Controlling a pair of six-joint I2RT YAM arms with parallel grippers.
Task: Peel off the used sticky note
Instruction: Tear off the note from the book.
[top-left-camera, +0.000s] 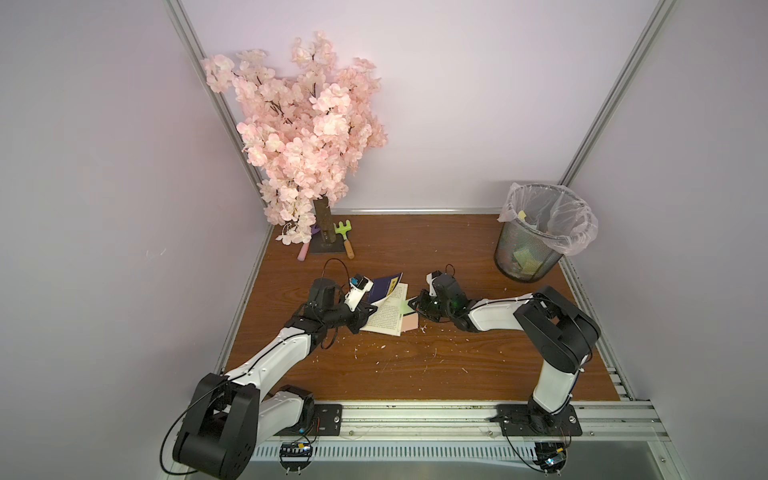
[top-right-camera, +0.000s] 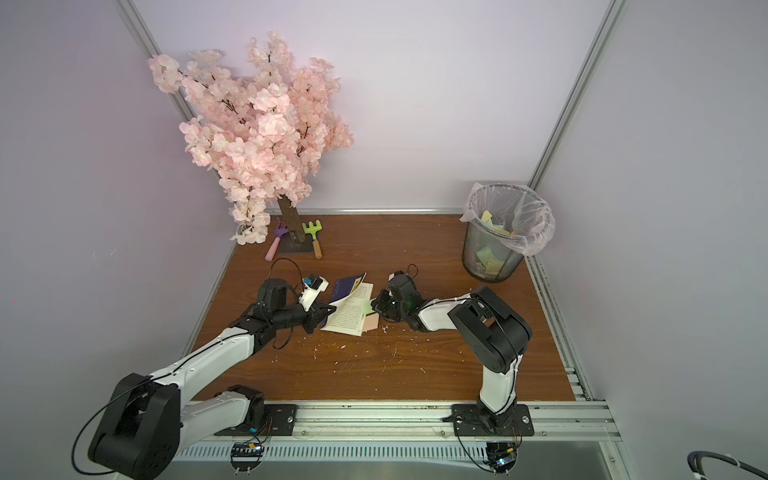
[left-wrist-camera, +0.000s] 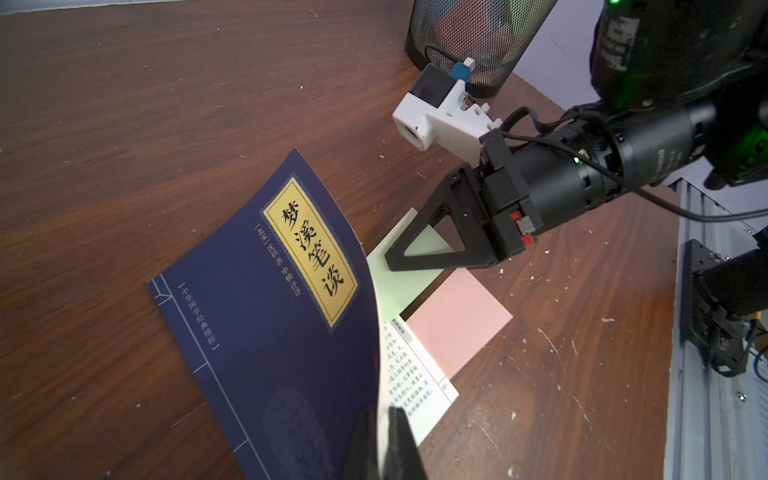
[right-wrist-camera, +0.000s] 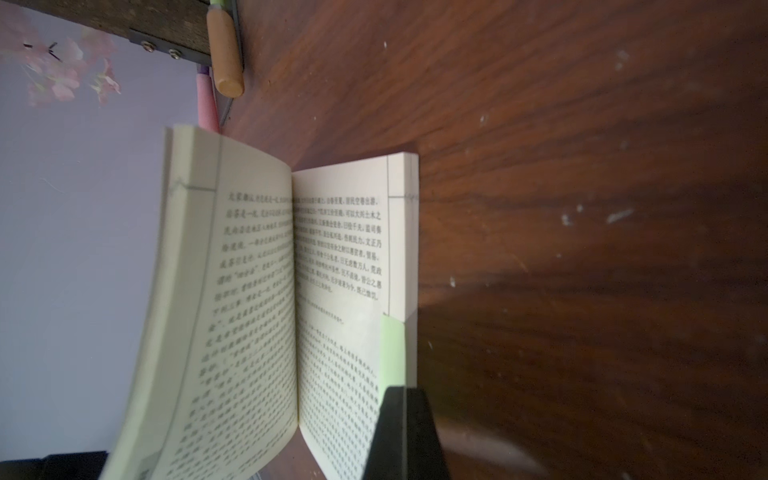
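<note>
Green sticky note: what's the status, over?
Right gripper, jaws shut on green sticky note, not yet off page. Left gripper, jaws shut, holding book open. Pink note beside it, not in the way.

The left arm (top-left-camera: 270, 361) and the right arm (top-left-camera: 496, 312) pair glossy white link shells with bulky matt-black joint housings (top-left-camera: 216, 424). Thin black cables (top-left-camera: 333, 259) loop along them. Each is bolted to a black base plate (top-left-camera: 330, 419) dotted with small screws. The right gripper (left-wrist-camera: 390, 261) has black, hollow triangular fingers (left-wrist-camera: 473, 208), red tabs (left-wrist-camera: 523, 226) behind them, a white camera bracket (left-wrist-camera: 432, 118) with a blue plug (left-wrist-camera: 460, 74), and a small green light (left-wrist-camera: 577, 159).
</note>
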